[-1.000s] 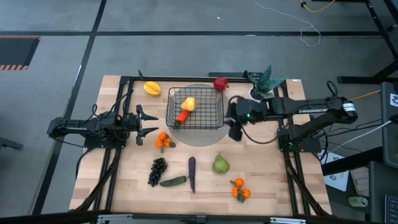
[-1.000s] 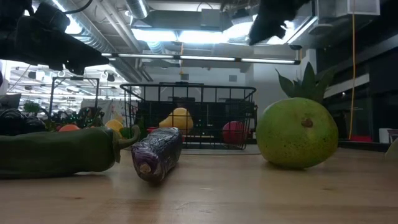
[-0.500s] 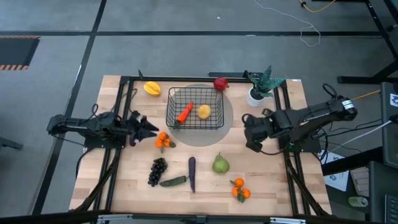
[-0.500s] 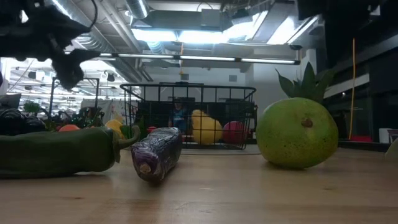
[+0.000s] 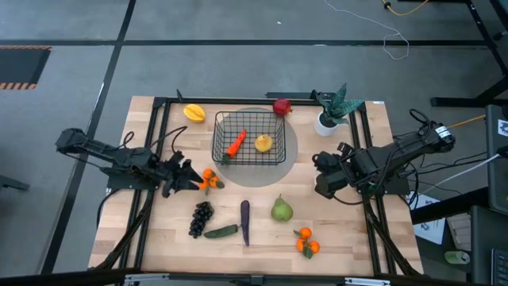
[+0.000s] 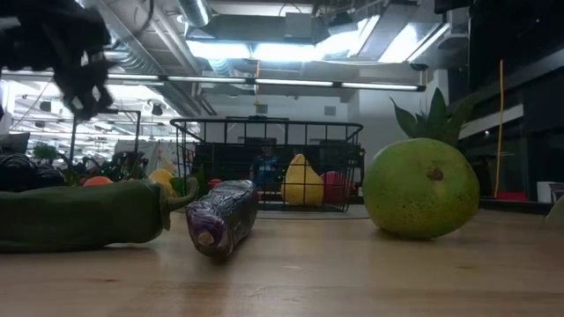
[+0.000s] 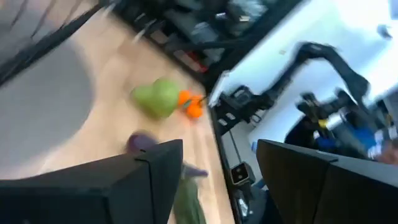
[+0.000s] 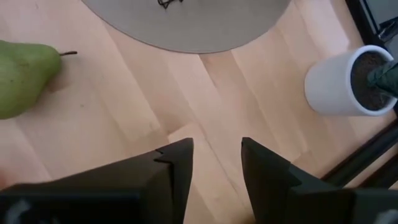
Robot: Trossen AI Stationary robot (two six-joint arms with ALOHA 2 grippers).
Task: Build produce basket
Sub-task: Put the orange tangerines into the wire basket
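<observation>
In the basket [image 5: 248, 140] lie a carrot [image 5: 235, 144] and yellow fruit [image 5: 263, 143]; left end effector [image 5: 193, 178], wide, empty, nears tangerines [image 5: 209, 179]; right end effector [image 5: 321, 171] narrow, empty.

pear [image 8: 22, 78] cut by edge; left wrist view blurred

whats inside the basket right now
The basket holds an orange carrot toward its left side and a yellow fruit toward its right. In the low view a red fruit shows through the mesh, but it sits outside, behind the basket. Nothing else is visible inside.
</observation>
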